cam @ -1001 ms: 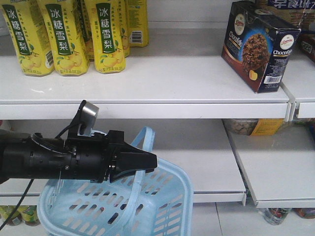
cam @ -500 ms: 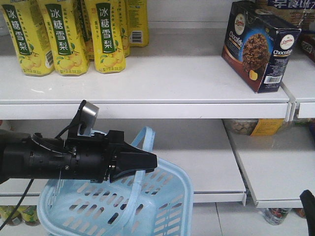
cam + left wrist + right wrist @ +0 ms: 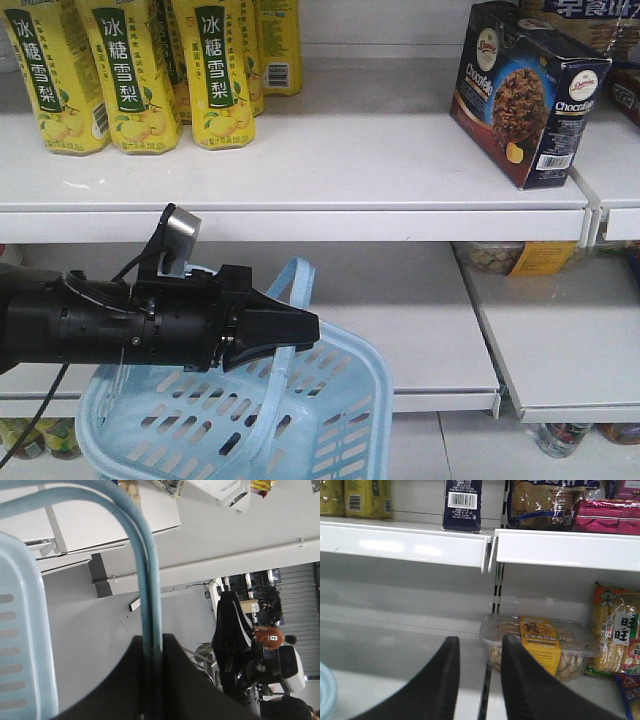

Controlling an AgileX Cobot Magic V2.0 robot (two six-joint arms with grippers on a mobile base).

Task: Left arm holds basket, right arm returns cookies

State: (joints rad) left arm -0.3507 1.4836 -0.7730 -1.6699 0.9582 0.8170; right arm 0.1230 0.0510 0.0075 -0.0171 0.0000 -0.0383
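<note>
- Three views. Front view: left arm (image 3: 110, 320) reached in from the left edge, its left gripper (image 3: 300, 325) pinching the hoop handles (image 3: 290, 285) of the light blue basket (image 3: 350, 400), which hung below it in front of the lower shelf (image 3: 420, 330).
- Same view: cookies (image 3: 525, 95) box stood on the upper shelf (image 3: 350, 165), at its right end, tilted at an angle, barcode side facing out. Yellow drink bottles (image 3: 130, 70) lined the left end of that shelf, well apart from the box. Right arm not visible here.
- Left wrist view: black fingers (image 3: 190, 680) pressed together on both thin blue handles, which ran up out of the grip; basket wall at the left edge with slots showing.
- Right wrist view: right gripper (image 3: 477, 680) with its two black fingers (image 3: 437, 685) spread apart, nothing between them, in front of the lower shelf. Cookies box (image 3: 463, 502) sat up on the upper shelf, barcode toward the camera, well above the gripper. Clear tub with a yellow label (image 3: 540, 642) lay just behind the fingers; packaged snacks (image 3: 615, 630) at right.
</note>
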